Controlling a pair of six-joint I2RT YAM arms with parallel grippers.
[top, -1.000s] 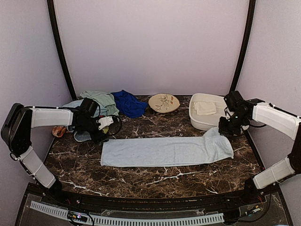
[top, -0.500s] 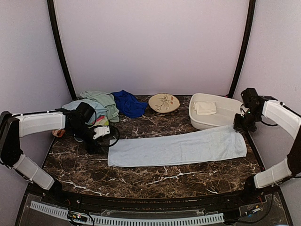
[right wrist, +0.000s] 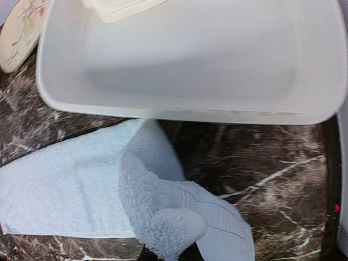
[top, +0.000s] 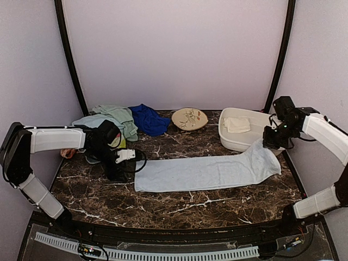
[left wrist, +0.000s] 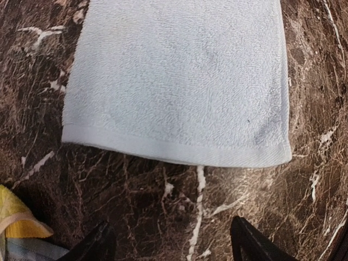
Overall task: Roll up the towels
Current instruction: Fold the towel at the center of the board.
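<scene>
A long light blue towel [top: 201,173] is lying lengthwise across a dark marble table [top: 179,209]. Half a second ago its right end was already held off the table. Now its right end is rising higher in a bunched peak, and the whole strip is sitting slightly further right. This suggests the right arm is lifting the towel's right end to start folding it over.

At the towel's left end, the left gripper [left wrist: 174,247] is hovering just short of the hem. Its fingers are standing wide apart, gripping nothing and touching no cloth. A corner of a yellow towel [left wrist: 16,220] is peeking in just left of that end.

At the towel's right end, the right gripper [top: 272,141] is pinching the raised cloth. In the wrist view the bunched terry is covering the fingertips, so they appear clamped on it.

Just beyond the towel's right end, a white tub [top: 231,142] is sitting with a folded cream towel [top: 237,124] inside. Beyond the towel's middle, a round patterned plate [top: 189,118] is resting. Beyond its left end, a pale green towel [top: 119,115] and a royal blue towel [top: 148,119] are lying heaped together.
</scene>
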